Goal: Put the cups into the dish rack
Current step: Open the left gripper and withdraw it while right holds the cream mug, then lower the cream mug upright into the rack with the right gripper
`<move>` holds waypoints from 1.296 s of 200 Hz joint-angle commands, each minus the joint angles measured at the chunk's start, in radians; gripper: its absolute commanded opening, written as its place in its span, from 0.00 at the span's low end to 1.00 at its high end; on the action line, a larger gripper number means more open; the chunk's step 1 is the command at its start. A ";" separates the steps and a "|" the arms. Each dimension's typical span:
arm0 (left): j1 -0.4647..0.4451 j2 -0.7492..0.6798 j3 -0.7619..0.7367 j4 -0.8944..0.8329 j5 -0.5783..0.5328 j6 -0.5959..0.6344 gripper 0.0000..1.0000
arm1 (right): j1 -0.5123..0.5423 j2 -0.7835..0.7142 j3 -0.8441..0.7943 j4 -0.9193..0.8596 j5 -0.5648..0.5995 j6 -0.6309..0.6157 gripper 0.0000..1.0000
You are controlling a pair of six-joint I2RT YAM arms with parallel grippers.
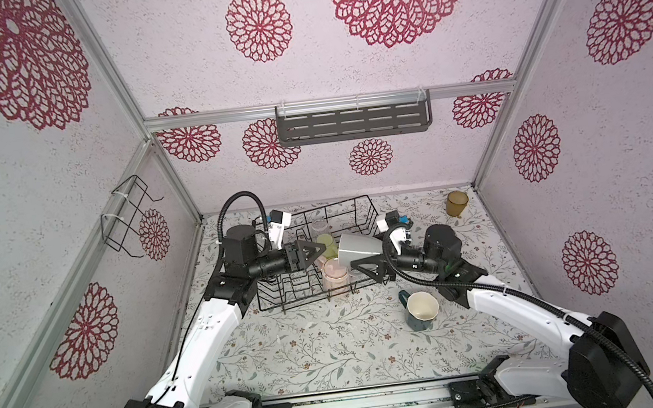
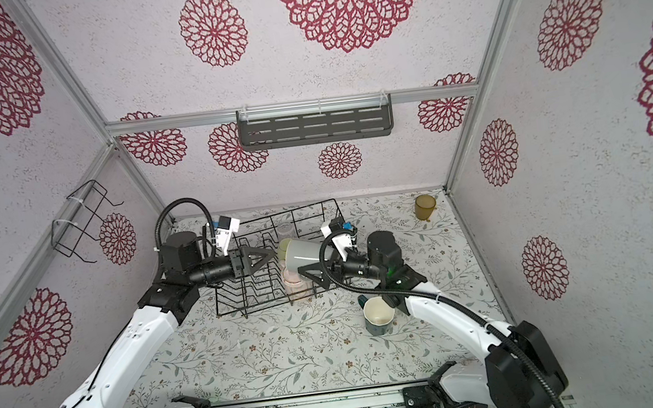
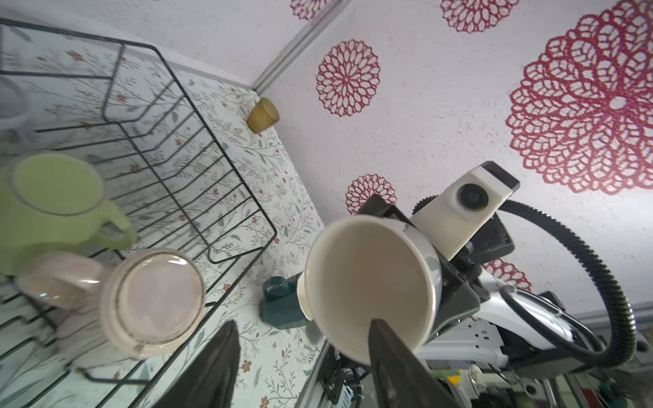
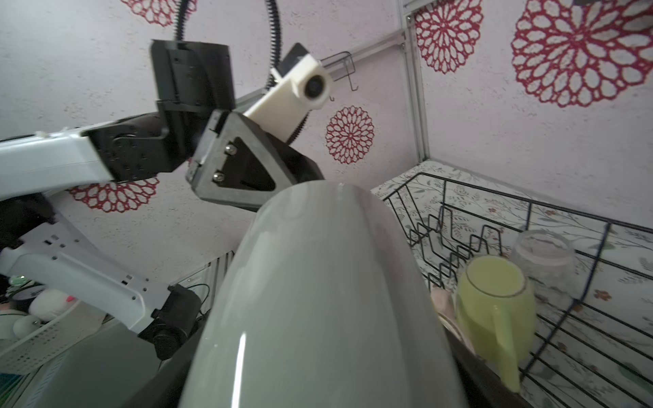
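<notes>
dish rack [image 1: 329, 206] [image 2: 292, 211]: black wire basket on the flowered table [image 1: 312, 353], just below the centre of both top views.
right gripper [image 1: 362, 256] [image 2: 311, 262]: comes in from the right, clamped on the grey mug [image 1: 356, 243] [image 2: 305, 252]. The mug lies sideways off the table, mouth to the left, overlapping the dish rack's right side.
left gripper [image 1: 318, 253] [image 2: 265, 257]: comes in from the left over the dish rack, jaws apart and gripping nothing, tips just beside the grey mug's mouth.
yellow-green mug [image 1: 326, 242]: inside the dish rack, just left of the grey mug's mouth.
clear glass [image 1: 319, 226]: inside the dish rack, just above the yellow-green mug in the frame.
pink tumbler [image 1: 335, 277]: inside the dish rack at its near edge, below the grey mug.
teal mug [image 1: 421, 307]: upright on the table, outside the dish rack, to its lower right.
amber tumbler [image 1: 457, 203]: on the table in the far right corner, well apart from the dish rack.
left wrist, fingers [image 3: 212, 371]: two dark fingers at the bottom edge, spread wide. One tip overlaps the cream mouth of the grey mug [image 3: 367, 282]; contact cannot be told.
left wrist, cups: the dish rack [image 3: 198, 114] fills the left half. The yellow-green mug [image 3: 46, 212] sits bottom up at centre left, with the pink tumbler [image 3: 152, 300] below it. The teal mug [image 3: 282, 303] is partly hidden behind the grey mug, and the amber tumbler [image 3: 263, 114] is at upper centre.
right wrist, grip: the grey mug [image 4: 318, 300] fills the lower centre, with a dark finger [image 4: 473, 360] along its lower right side. The left gripper's finger [image 4: 247, 169] shows at upper centre.
right wrist, cups: the dish rack [image 4: 530, 202] is at right, holding the yellow-green mug [image 4: 494, 311] bottom up and the clear glass [image 4: 544, 258] just beside it.
</notes>
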 commanded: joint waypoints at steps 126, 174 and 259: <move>0.129 -0.104 -0.040 -0.442 -0.672 0.109 0.69 | -0.008 0.400 0.665 -1.028 0.732 0.007 0.55; 0.129 -0.079 -0.042 -0.415 -0.655 0.107 0.69 | 0.017 0.475 0.652 -1.020 0.673 0.376 0.52; 0.130 -0.064 -0.040 -0.397 -0.637 0.096 0.69 | 0.068 0.520 0.612 -1.074 0.826 0.749 0.51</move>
